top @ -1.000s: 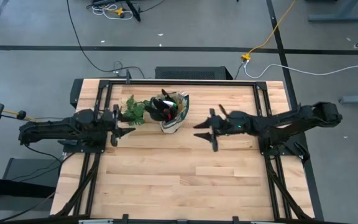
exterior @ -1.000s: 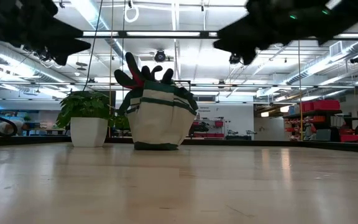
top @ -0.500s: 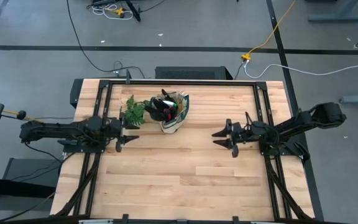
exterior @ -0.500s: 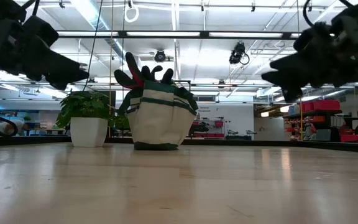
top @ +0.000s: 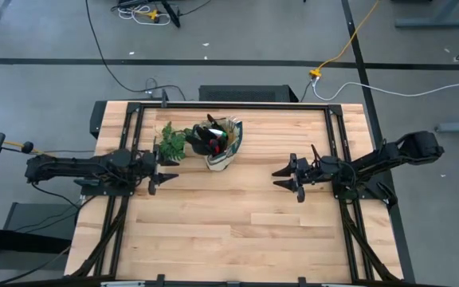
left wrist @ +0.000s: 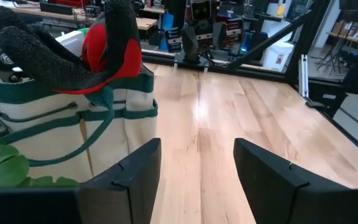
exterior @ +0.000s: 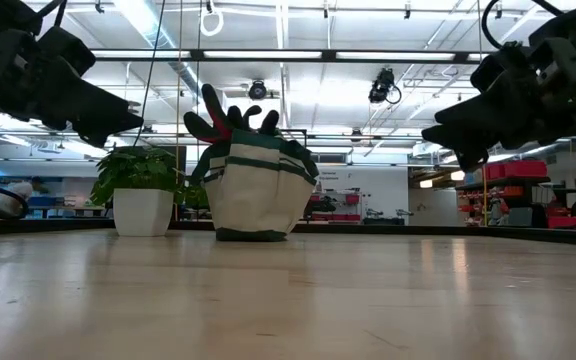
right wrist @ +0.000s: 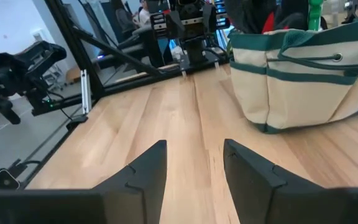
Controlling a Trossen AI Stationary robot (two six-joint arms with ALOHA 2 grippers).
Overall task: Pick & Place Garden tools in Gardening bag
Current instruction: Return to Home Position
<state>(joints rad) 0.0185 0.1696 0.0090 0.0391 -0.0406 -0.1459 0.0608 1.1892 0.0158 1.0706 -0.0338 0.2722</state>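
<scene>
Black fingers of the left gripper (top: pixel 163 169) stand spread and empty above the left side of the tabletop (top: pixel 237 231). The right gripper (top: pixel 278 178), likewise spread and empty, hangs right of centre. Both point inward. The gardening bag (top: pixel 228 147) lies between them toward the far edge, left of its middle, nearer the left gripper. It stands upright, mouth up, the red-and-black glove (left wrist: pixel 101 53) poking out, tips upward, long axis near vertical. A potted plant (exterior: pixel 143 180) sits just beside the bag toward the left edge. Going home likely means each arm drawing back to its own side, away from the bag.
</scene>
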